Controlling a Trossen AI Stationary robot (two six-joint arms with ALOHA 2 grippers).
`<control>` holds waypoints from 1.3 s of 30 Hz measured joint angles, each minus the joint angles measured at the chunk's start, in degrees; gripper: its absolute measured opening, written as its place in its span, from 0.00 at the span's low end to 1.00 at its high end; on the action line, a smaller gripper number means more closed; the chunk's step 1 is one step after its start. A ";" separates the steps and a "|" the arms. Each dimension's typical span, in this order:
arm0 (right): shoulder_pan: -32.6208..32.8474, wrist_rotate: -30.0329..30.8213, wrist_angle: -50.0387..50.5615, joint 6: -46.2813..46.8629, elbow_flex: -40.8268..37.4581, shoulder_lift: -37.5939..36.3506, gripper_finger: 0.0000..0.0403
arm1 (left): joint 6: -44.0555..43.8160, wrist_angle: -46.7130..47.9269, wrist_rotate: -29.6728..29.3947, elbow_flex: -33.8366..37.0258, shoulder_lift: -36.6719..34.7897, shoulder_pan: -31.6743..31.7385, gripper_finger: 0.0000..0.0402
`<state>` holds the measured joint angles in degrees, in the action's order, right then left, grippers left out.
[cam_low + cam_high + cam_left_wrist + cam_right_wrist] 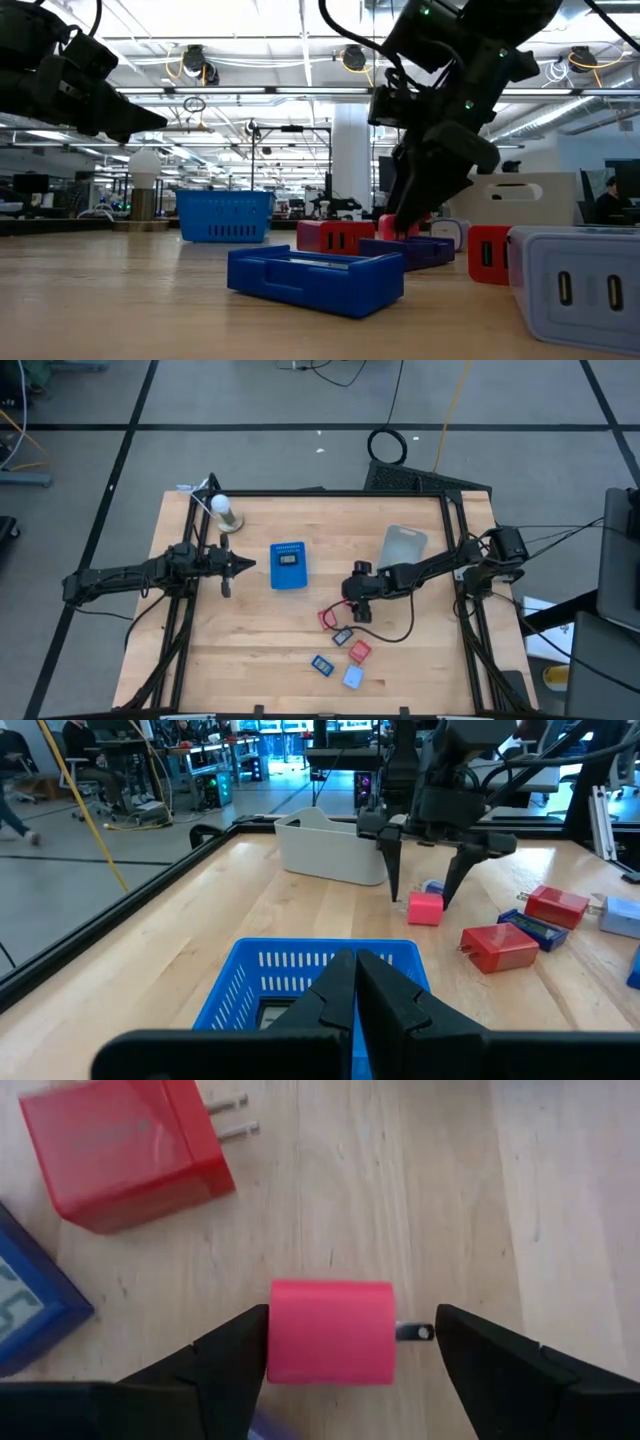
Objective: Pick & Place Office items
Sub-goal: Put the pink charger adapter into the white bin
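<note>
Right end effector open astride one pink plug; two red pieces nearby.

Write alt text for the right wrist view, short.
The right gripper is open around a small pink plug-in charger lying on the wooden table, one finger against its side, the other clear of its metal prongs. Beyond it lie a red charger with prongs and the corner of a blue item.
</note>
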<state>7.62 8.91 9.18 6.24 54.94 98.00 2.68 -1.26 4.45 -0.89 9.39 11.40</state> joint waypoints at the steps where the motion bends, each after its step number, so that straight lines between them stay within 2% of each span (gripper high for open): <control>1: 0.00 -0.03 -0.48 -0.02 0.00 -0.02 0.68 | 0.00 0.00 0.00 0.00 0.00 0.00 0.04; 6: -0.02 -0.59 -0.49 -0.87 0.00 -0.02 0.62 | 0.01 0.00 0.00 0.00 -0.01 0.00 0.04; 9: -0.27 -4.17 -0.68 -0.92 -0.33 -0.02 0.54 | 0.02 0.00 0.00 0.00 0.00 0.00 0.04; 14: -0.48 -4.44 -1.31 0.00 -0.57 -0.07 0.41 | 0.02 0.00 -0.02 0.00 0.00 0.00 0.04; 20: -0.50 -4.42 -2.56 -0.31 -0.61 -0.19 0.41 | 0.02 0.02 -0.02 0.00 -0.02 0.00 0.04; 23: -0.49 -4.57 -2.56 -0.88 -0.70 -2.56 0.41 | 0.02 0.02 -0.02 0.00 -0.02 0.00 0.04; 32: 0.79 -4.69 -3.93 -5.05 -1.90 -17.30 0.41 | 0.02 0.02 -0.04 0.00 -0.02 0.00 0.04; 39: 1.09 -4.70 -19.07 -6.50 -15.52 -36.04 0.41 | 0.04 0.02 -0.09 0.00 -0.01 -0.01 0.04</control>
<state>8.71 4.22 -9.90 -0.26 39.41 61.96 2.72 -1.23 4.35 -0.89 9.37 11.39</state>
